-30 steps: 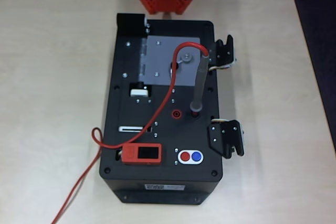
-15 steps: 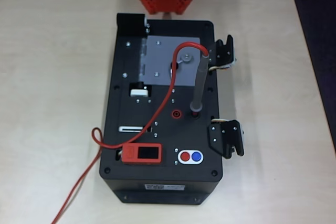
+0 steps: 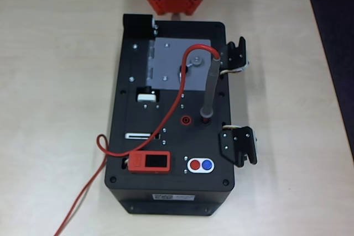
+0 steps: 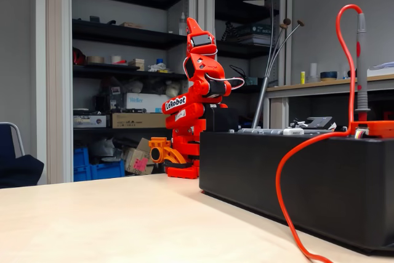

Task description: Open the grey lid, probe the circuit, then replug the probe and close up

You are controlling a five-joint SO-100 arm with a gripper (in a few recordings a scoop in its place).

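Behind the black box (image 4: 295, 183), the orange arm (image 4: 191, 100) sits folded upright, end effector state unclear.

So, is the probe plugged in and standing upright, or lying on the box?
Plugged in and upright. In the fixed view the probe stands vertical above the black box; in the overhead view its lower end sits in a socket beside the red socket.

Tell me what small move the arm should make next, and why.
Probably reach forward toward the knob on the grey lid. The lid lies flat and closed on the black box, the probe stands plugged in upright, and the arm sits folded behind the box, touching nothing.
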